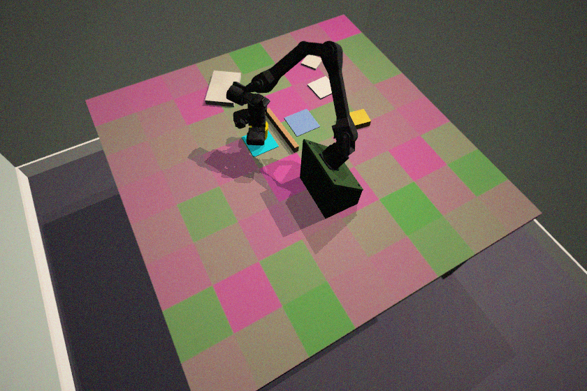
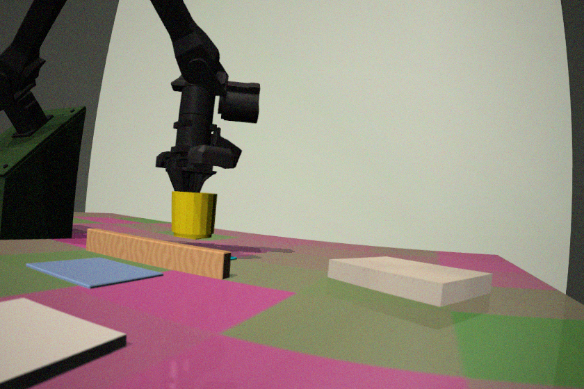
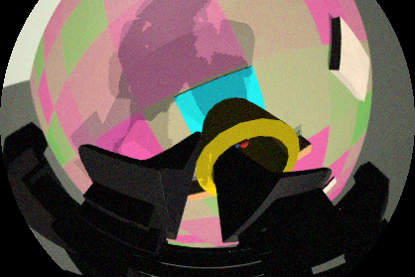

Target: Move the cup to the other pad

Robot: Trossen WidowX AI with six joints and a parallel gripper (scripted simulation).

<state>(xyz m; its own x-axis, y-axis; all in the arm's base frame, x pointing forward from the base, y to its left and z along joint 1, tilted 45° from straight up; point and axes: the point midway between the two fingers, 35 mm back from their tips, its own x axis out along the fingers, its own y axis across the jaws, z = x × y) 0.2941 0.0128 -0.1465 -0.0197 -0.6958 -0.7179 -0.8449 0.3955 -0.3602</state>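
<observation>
We see the gripper (image 2: pixel 188 184) clamped on the rim of the upright yellow cup (image 2: pixel 193 214); a wooden bar (image 2: pixel 158 253) lies below, nearer us.

Yellow cup (image 2: pixel 193 220) in my black pincer (image 2: pixel 188 184), cyan pad (image 1: pixel 262 144) below it. Wood-grain bar (image 2: pixel 158 253) and blue pad (image 2: pixel 93 270) beside; checkerboard table (image 1: pixel 293 277) pink, green, tan.
</observation>
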